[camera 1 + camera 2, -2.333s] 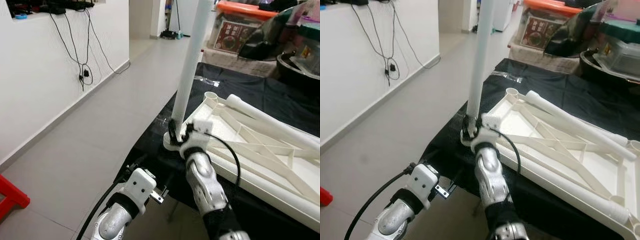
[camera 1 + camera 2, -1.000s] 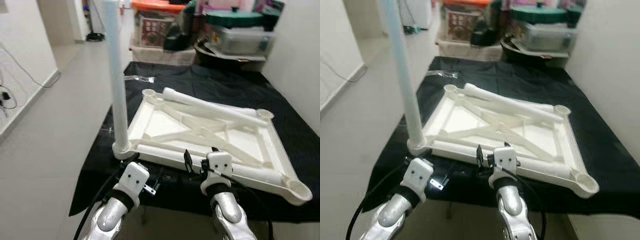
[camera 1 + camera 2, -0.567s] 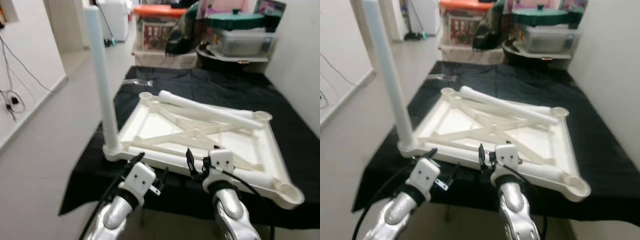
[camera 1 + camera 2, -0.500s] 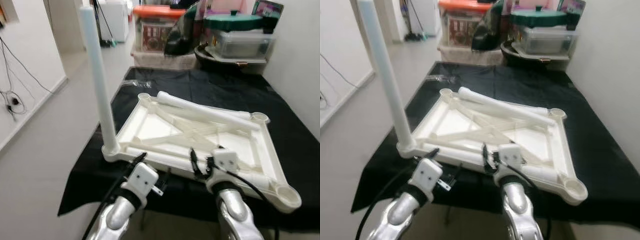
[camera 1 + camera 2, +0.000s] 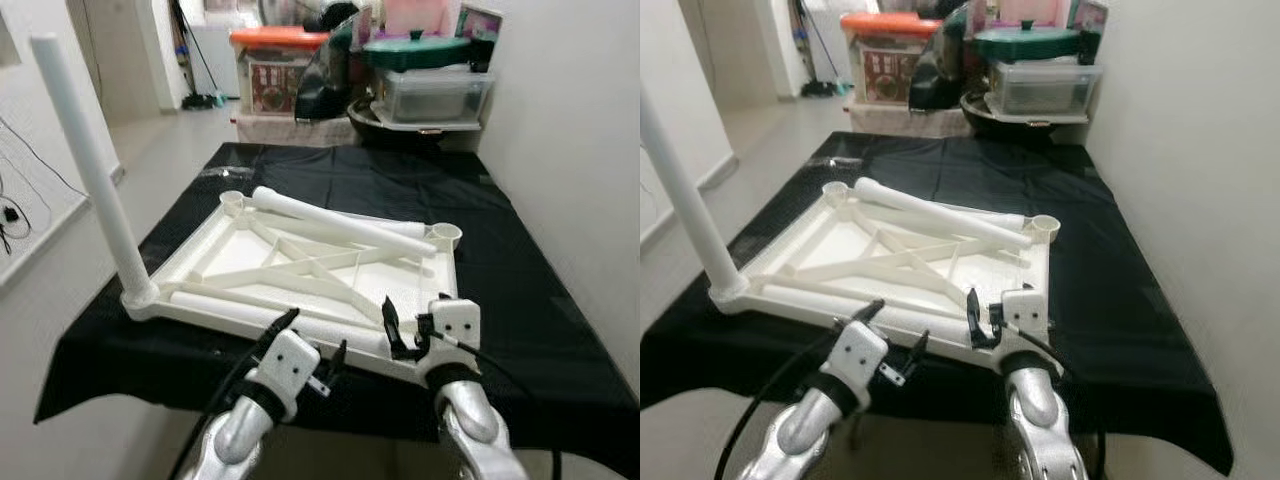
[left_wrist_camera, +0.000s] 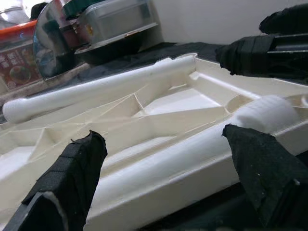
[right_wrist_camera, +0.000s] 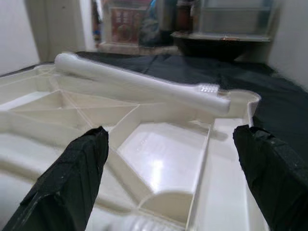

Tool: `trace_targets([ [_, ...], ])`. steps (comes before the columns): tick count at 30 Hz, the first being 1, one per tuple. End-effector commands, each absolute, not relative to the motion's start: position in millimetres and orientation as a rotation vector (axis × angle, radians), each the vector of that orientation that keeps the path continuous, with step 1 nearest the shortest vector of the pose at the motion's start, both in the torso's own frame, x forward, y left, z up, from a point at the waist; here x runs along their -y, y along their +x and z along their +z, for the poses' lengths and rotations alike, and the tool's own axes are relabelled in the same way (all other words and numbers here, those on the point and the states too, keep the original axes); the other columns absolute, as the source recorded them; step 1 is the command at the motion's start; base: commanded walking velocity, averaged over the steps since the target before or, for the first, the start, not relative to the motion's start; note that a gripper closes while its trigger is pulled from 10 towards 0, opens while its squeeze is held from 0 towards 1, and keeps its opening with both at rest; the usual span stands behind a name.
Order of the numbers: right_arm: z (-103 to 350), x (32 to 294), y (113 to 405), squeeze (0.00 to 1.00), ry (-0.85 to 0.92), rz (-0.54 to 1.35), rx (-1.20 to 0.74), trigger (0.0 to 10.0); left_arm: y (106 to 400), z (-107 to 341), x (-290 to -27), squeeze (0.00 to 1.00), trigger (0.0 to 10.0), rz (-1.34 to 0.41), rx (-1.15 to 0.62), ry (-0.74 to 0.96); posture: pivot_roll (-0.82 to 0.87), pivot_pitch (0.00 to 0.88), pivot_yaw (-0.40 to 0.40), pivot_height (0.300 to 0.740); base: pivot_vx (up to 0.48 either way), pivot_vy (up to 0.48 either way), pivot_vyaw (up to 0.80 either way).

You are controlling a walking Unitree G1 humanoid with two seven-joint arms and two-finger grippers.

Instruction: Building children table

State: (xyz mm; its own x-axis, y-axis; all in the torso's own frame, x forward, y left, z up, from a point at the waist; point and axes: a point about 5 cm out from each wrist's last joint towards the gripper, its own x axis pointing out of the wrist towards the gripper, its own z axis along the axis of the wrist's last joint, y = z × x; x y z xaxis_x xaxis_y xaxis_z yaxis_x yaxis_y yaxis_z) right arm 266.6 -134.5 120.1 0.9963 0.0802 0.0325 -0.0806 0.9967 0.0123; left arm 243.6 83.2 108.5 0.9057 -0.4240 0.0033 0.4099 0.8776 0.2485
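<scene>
Hovering at the near edge of the upturned tabletop [image 5: 300, 270], left gripper [image 5: 312, 345] and right gripper [image 5: 402, 328] both had fingers spread, grasping nothing; loose leg [image 6: 192, 144] lay just ahead.

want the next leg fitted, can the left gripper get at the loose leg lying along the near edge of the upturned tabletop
Probably yes. The left gripper sits open just short of the tabletop's near rim, and its wrist view shows the loose leg lying between the spread fingers with only the rim in front.
</scene>
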Motion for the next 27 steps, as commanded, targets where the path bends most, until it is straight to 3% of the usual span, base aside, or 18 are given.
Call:
trace_targets([
  [1, 126, 131, 270, 0.0, 0.042, 0.114, 0.049, 10.0, 245, 107, -87, 0.0, 10.0, -0.422, 0.048, 0.253, 0.04, 0.0, -0.054, 0.74, 0.0, 0.0, 0.0],
  [14, 131, 140, 278, 0.0, 0.311, 0.311, -0.07, 10.0, 243, 109, -89, 0.0, 10.0, -0.406, 0.048, 0.218, 0.03, 0.0, -0.054, 0.74, 0.0, 0.0, 0.0],
  [20, 132, 158, 288, 0.0, 0.316, 0.296, -0.085, 10.0, 242, 108, -90, 0.0, 10.0, -0.403, 0.035, 0.22, 0.03, 0.007, -0.058, 0.74, 0.0, 0.364, 0.0],
  [27, 140, 164, 295, 0.0, 0.31, 0.295, -0.07, 10.0, 240, 109, -89, 0.0, 10.0, -0.405, 0.037, 0.219, 0.04, 0.015, -0.057, 0.74, 0.0, 0.0, 0.0],
])
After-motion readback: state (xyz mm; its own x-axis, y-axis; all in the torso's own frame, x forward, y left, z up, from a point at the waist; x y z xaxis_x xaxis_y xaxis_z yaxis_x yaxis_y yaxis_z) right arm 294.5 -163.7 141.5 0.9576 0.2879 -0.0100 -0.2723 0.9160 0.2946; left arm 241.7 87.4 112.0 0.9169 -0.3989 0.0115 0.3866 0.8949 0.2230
